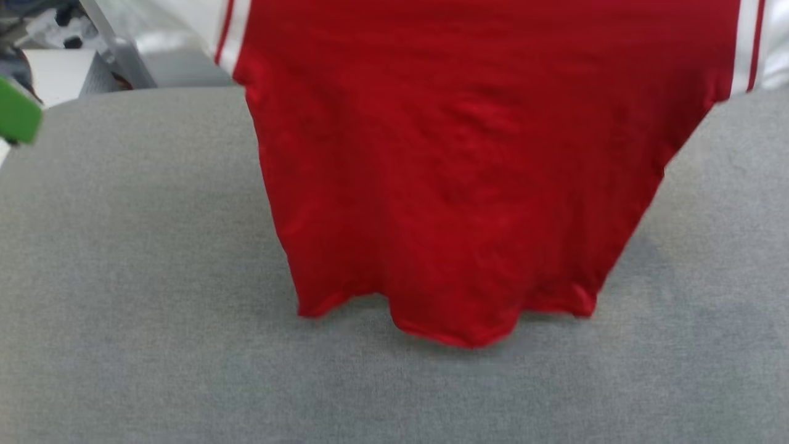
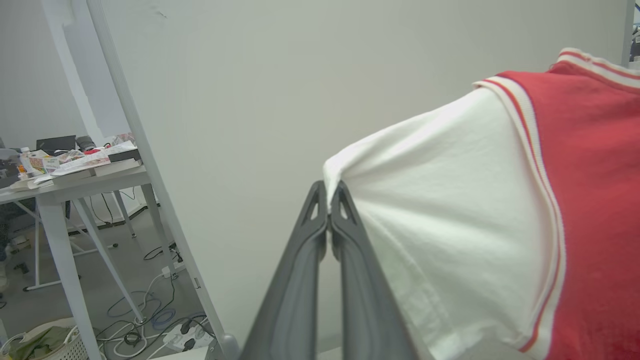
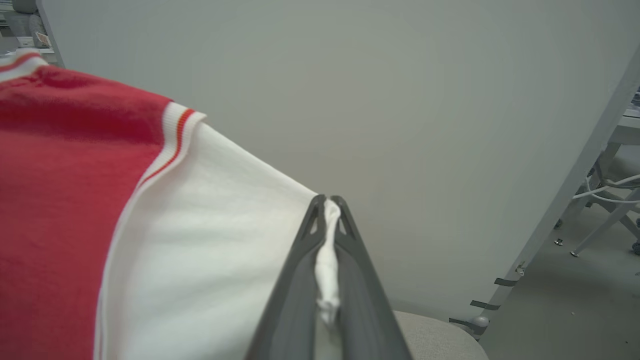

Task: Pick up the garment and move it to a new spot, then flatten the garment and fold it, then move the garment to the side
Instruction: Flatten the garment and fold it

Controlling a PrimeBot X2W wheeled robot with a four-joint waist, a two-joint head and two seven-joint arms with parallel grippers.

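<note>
The red, white-sleeved fabric garment hung over the grey cloth surface, sleeves pinched in the closed left gripper and right gripper.

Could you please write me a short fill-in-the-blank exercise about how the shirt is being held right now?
1. The left end effector is shut on a ____ sleeve of the garment.
2. The right end effector grips the garment's other ____.
3. In the head view, the garment's body is plain ____.
4. The garment's bottom hem hangs over the ____ cloth-covered surface.

Missing words: white; sleeve; red; grey.
</note>
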